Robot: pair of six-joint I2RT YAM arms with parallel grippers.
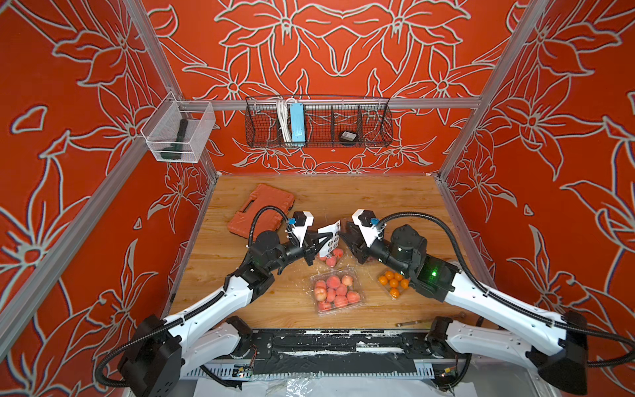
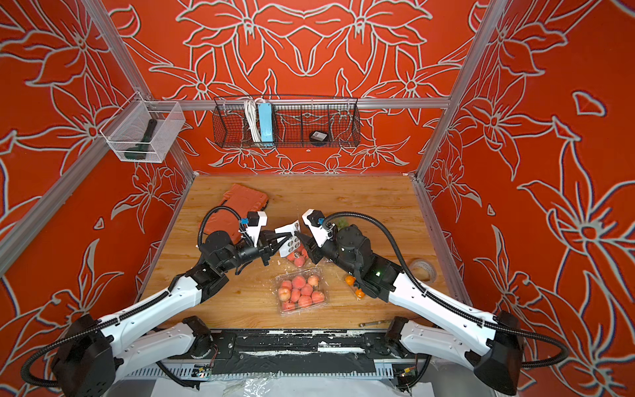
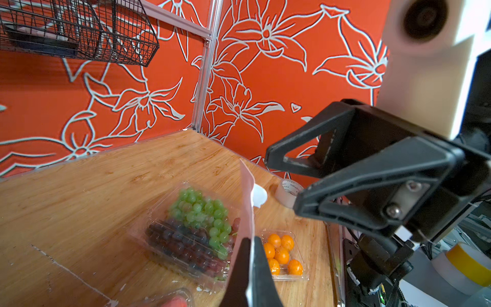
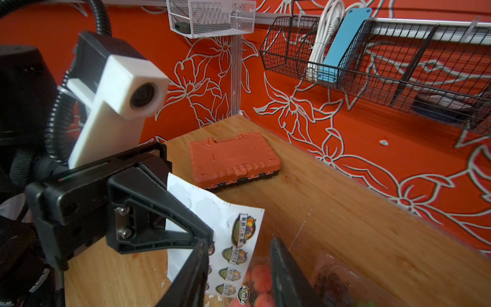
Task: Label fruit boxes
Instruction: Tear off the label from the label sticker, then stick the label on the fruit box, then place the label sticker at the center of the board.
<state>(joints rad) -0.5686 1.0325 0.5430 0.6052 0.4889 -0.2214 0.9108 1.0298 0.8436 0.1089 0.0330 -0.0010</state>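
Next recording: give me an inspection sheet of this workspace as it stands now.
Surface: wooden table, white scuffs.
Job's things: big peach box, small peach box, box of oranges, grape box, all on the table; sticker sheet held up off it.
Clutter: orange tool case, tape roll.
Grippers: left gripper shut on sticker sheet; right gripper open, close by.
Cables: black hoses along arms; white cord in wire basket.
Surroundings: red flowered walls, mesh bin.
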